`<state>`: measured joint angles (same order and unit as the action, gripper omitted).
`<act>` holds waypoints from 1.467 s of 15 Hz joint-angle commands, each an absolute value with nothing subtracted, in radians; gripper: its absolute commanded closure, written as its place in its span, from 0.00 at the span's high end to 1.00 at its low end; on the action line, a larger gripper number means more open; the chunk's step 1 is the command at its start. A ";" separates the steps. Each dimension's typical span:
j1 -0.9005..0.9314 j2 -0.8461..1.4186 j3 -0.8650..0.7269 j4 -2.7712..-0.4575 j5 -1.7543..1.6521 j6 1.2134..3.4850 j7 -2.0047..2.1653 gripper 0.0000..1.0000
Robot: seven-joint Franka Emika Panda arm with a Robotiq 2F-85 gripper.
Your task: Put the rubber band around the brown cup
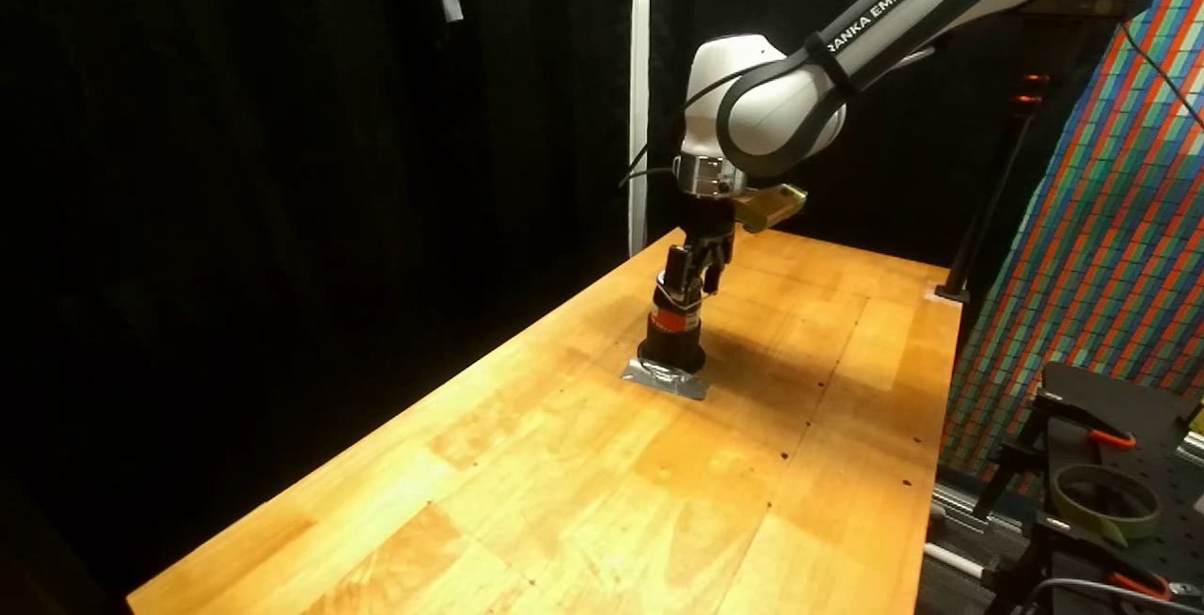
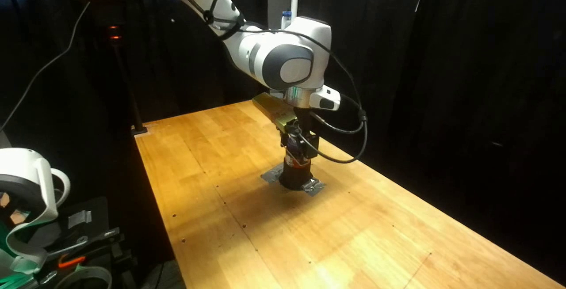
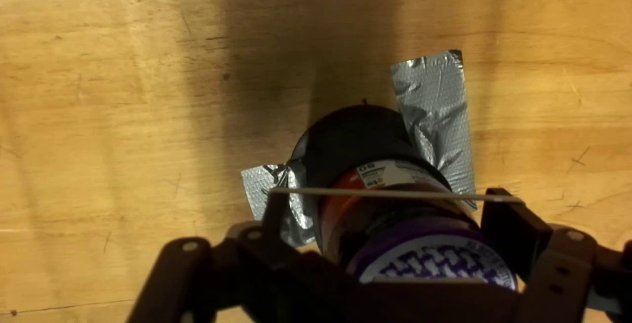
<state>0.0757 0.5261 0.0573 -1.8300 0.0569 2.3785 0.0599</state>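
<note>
One cup [image 1: 672, 325] stands upright on the tabletop [image 1: 602, 502], beneath the one arm [image 1: 781, 117]. It has one purple-rimmed lid [image 3: 439, 259], one orange-red stripe and one black base. Two strips [image 3: 442, 115] of silver tape run from that base onto the tabletop, one at each side.

The one pincer [image 3: 386, 197] is spread wide in the wrist view, with two fingers [image 3: 513, 229], one on either side of the cup's upper part; whether either touches the cup I cannot tell. One band [image 3: 375, 193] is stretched straight between the two fingertips, and in that view it passes across the cup's side. A second pale line [image 3: 427, 280] shows lower down, across the lid; I cannot tell whether it is the band's other strand. Nor can I tell whether the band goes fully around the cup or touches it.

One yellow-green box [image 2: 276, 110] is fixed to the arm just above the pincer. In both exterior views one pole [image 2: 129, 88] with two red lights [image 2: 114, 37] stands at a corner of the tabletop. In an exterior view one black bench [image 1: 1129, 399] bears one roll [image 1: 1136, 528] and two orange handles [image 1: 1113, 438], with one multicoloured sheet [image 1: 1101, 248] behind.
</note>
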 commanded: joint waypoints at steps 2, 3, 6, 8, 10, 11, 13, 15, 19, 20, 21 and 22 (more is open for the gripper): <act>0.086 0.464 0.051 -1.944 0.058 2.503 0.091 1.00; 0.091 0.461 0.049 -1.953 0.055 2.533 0.101 1.00; 0.106 0.455 0.041 -1.968 0.045 2.603 0.133 1.00; 0.118 0.454 0.033 -1.970 0.036 2.626 0.155 1.00; 0.126 0.456 0.024 -1.971 0.027 2.637 0.173 1.00; 0.128 0.455 0.022 -1.972 0.025 2.632 0.179 1.00; 0.129 0.450 0.018 -1.983 0.025 2.639 0.185 1.00; 0.130 0.439 0.014 -1.996 0.023 2.629 0.188 1.00; 0.118 0.399 0.020 -2.041 0.029 2.609 0.170 0.74; 0.113 0.388 0.024 -2.051 0.032 2.596 0.160 0.74; 0.106 0.375 0.032 -2.064 0.041 2.588 0.148 0.69; 0.103 0.363 0.037 -2.074 0.044 2.583 0.142 0.60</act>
<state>0.1158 0.4398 0.0355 -1.9942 0.0438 2.6143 0.1600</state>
